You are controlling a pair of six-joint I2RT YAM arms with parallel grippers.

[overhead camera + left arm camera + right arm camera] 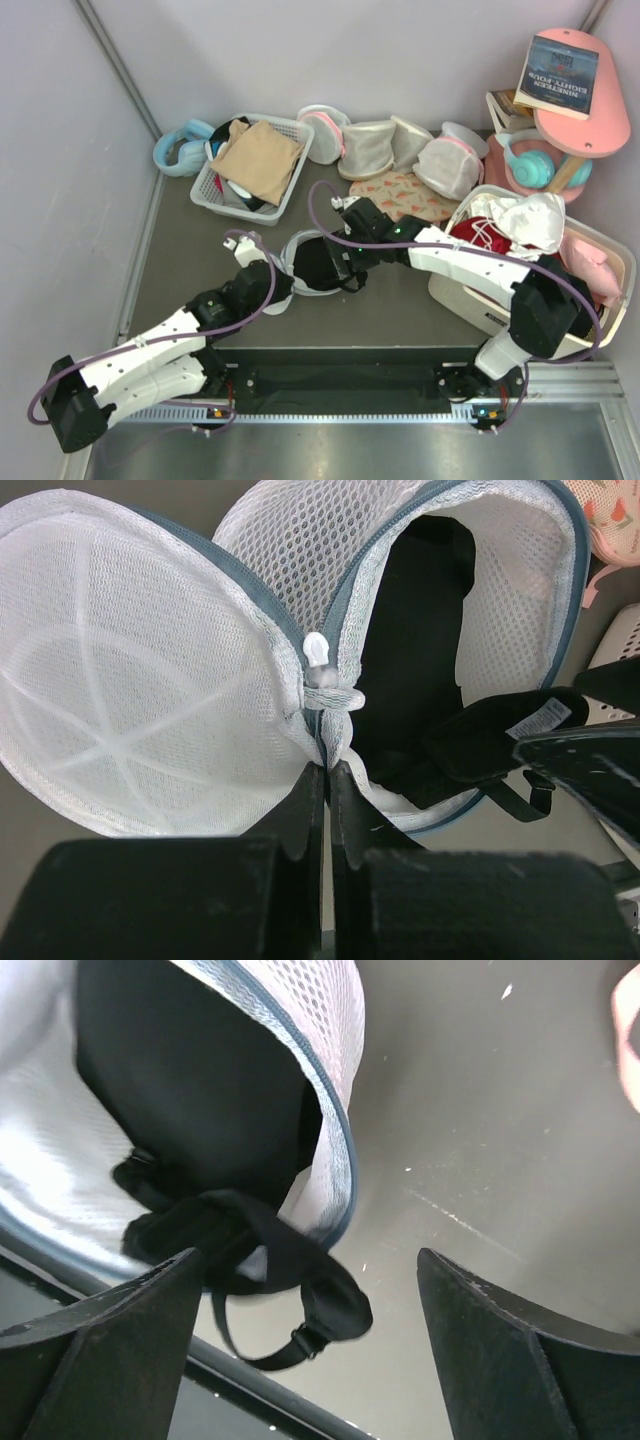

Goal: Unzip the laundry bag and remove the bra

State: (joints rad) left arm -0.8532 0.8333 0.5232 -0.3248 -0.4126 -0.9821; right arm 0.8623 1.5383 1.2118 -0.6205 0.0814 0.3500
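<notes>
The laundry bag lies unzipped on the dark table, spread open like a clamshell. In the left wrist view one white mesh half is empty. The other half holds the black bra. My left gripper is shut on the laundry bag's mesh seam, just below the white zipper pull. One end of the bra and its thin strap hang over the bag's rim. My right gripper stands open around that end, its fingers apart from it on both sides.
A white slatted basket with tan cloth stands at the back left. Pink-trimmed mesh bags line the back. A white bin with a red garment is on the right. A pink side table carries a book.
</notes>
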